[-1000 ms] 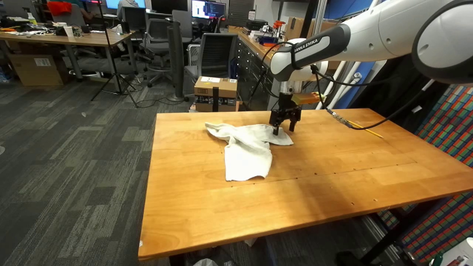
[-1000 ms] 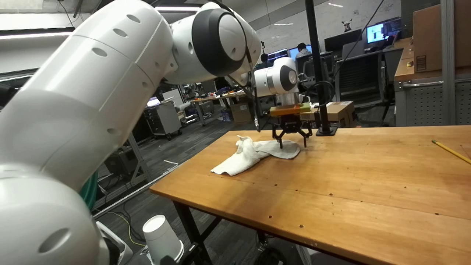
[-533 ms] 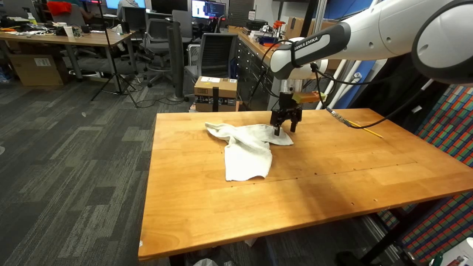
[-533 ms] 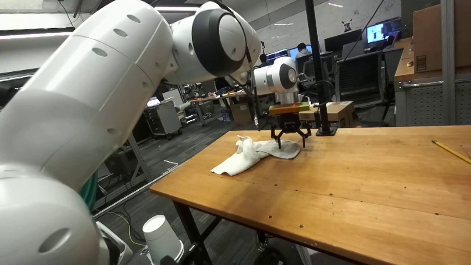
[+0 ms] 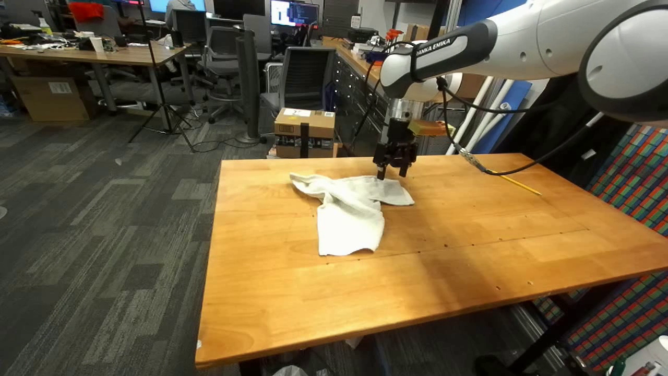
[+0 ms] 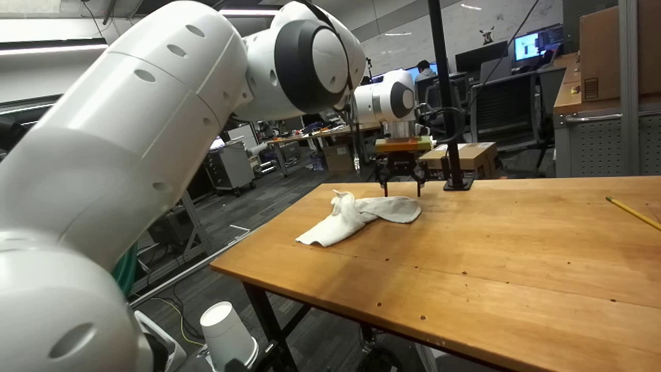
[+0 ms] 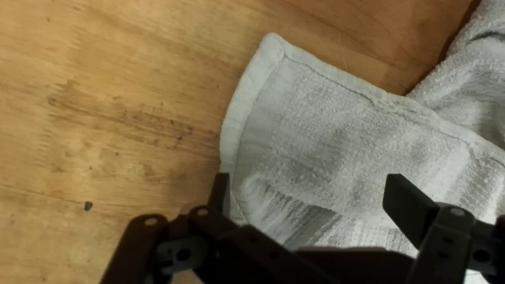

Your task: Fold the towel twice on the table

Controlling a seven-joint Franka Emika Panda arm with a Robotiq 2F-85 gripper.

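Observation:
A white towel (image 5: 349,230) lies crumpled on the wooden table (image 5: 443,292), with one wide flap toward the viewer and arms spreading left and right. It also shows in an exterior view (image 6: 335,227), with a raised fold at its middle. My gripper (image 5: 392,173) is open and empty, just above the towel's right-hand flap; it also shows in an exterior view (image 6: 402,194). In the wrist view the open gripper (image 7: 307,176) spans the hemmed end of the towel (image 7: 335,130). One finger (image 7: 219,193) is at the towel's edge, the other over the cloth.
A yellow pencil (image 5: 522,185) lies on the table to the right; it also shows in an exterior view (image 6: 634,213). A black pole (image 6: 450,113) stands at the table's far edge close to the gripper. A cable (image 5: 522,169) hangs from the arm.
My gripper has risen from the towel's flap and shifted slightly left in both exterior views, tilting a little. It stays open. The towel has not moved.

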